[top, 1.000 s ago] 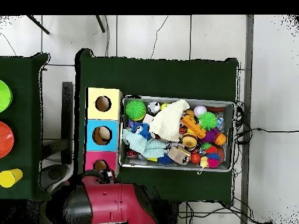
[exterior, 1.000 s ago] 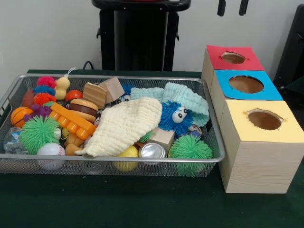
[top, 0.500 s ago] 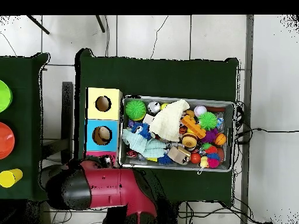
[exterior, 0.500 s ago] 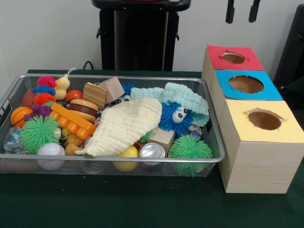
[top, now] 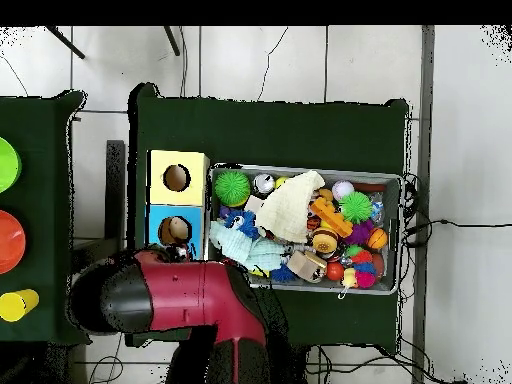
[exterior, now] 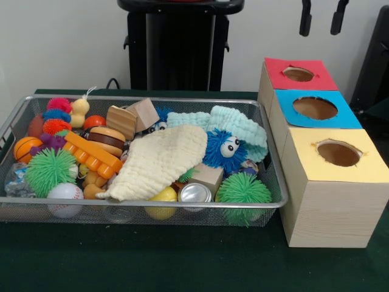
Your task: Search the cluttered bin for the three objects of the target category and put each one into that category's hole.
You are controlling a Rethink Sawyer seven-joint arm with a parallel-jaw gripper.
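A wire mesh bin (exterior: 140, 202) holds a cream cloth (exterior: 161, 158), a teal cloth (exterior: 240, 125), a blue fuzzy toy with eyes (exterior: 222, 149), green spiky balls (exterior: 243, 190), wood blocks (exterior: 130, 115), a baseball (exterior: 65, 198), a basketball (exterior: 25, 148) and a metal can (exterior: 195, 193). To the bin's right stand a red box (exterior: 276, 68), a blue box (exterior: 285, 100) and a yellow box (exterior: 304, 146), each with a round hole. My gripper (exterior: 322, 18) hangs open and empty high above the red box. From overhead, the arm (top: 180, 300) hides the red box beside the bin (top: 300, 168).
In the overhead view a second green table at the left carries a green bowl (top: 5, 165), an orange bowl (top: 8, 238) and a yellow cup (top: 18, 303). A dark object (exterior: 374, 55) stands behind the boxes at the right edge of the front view.
The gripper has shifted right in the front view, from above the red box's hole to slightly right of it. Overhead, the arm has swung over the red box. The bin's contents are unchanged.
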